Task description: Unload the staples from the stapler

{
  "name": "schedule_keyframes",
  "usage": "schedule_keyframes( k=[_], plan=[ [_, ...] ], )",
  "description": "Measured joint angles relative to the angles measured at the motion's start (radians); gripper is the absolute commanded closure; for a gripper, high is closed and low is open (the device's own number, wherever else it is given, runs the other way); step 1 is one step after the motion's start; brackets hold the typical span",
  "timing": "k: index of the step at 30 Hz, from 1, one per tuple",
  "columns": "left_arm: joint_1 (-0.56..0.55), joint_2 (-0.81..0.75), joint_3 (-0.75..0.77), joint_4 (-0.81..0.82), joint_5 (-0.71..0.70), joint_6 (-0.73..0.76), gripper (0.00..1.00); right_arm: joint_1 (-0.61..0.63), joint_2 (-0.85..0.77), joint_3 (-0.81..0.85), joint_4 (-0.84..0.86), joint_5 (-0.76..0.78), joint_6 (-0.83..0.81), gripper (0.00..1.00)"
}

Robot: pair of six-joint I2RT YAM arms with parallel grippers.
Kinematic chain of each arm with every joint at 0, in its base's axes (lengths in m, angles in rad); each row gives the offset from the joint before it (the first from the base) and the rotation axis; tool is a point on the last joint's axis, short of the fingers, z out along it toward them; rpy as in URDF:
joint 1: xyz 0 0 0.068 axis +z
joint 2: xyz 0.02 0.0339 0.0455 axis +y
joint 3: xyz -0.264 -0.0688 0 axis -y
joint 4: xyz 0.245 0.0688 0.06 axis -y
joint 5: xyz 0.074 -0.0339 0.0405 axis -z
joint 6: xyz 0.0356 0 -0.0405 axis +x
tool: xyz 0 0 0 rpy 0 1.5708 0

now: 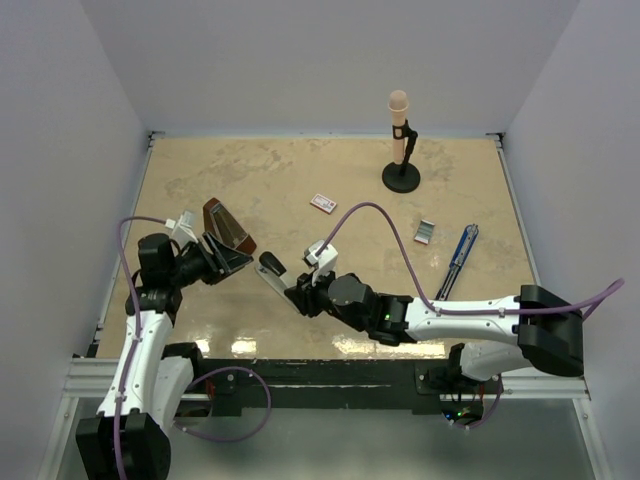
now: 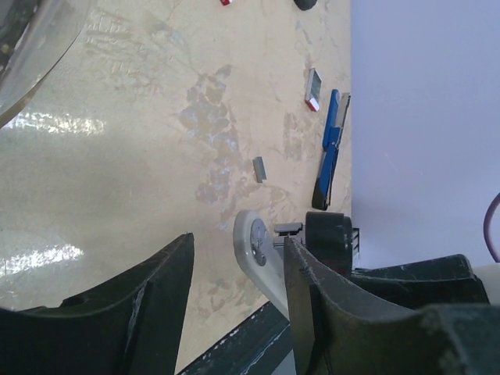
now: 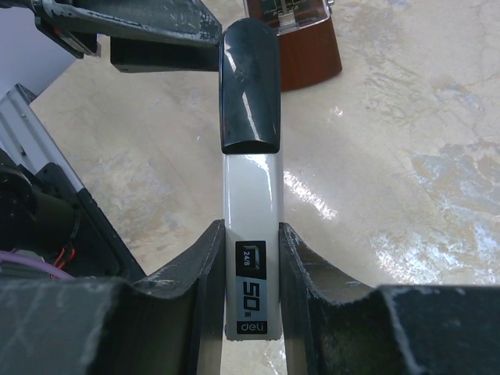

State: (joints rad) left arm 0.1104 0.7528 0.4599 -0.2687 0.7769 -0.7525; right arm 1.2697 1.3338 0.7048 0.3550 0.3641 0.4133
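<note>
The stapler (image 3: pixel 250 187) is a long light-grey bar with a dark glossy front cap and a "deli 50" label. My right gripper (image 3: pixel 251 234) is shut on its sides near the label end and holds it at the table's near middle (image 1: pixel 275 272). Its front end shows in the left wrist view (image 2: pixel 256 246). My left gripper (image 1: pixel 232 258) is open and empty, just left of the stapler's dark tip; its fingers (image 3: pixel 133 31) show beside that tip. A small grey strip, the staples (image 2: pixel 258 169), lies on the table apart from the stapler; I cannot find it in the top view.
A brown metronome-like block (image 1: pixel 225 228) stands right behind the left gripper. A red-and-white card (image 1: pixel 323 203) lies mid-table. A small grey box with a red end (image 1: pixel 425 232) and a narrow blue object (image 1: pixel 457 258) lie at right. A stand with a pink top (image 1: pixel 401 150) is at the back.
</note>
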Motion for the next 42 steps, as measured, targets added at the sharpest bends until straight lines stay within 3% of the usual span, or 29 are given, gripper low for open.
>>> schedule_keyframes(
  k=[42],
  plan=[
    [-0.047,0.039,-0.162,0.275,0.033,-0.201,0.53,0.000,0.030,0.000,0.037,0.010,0.043,1.00]
  ],
)
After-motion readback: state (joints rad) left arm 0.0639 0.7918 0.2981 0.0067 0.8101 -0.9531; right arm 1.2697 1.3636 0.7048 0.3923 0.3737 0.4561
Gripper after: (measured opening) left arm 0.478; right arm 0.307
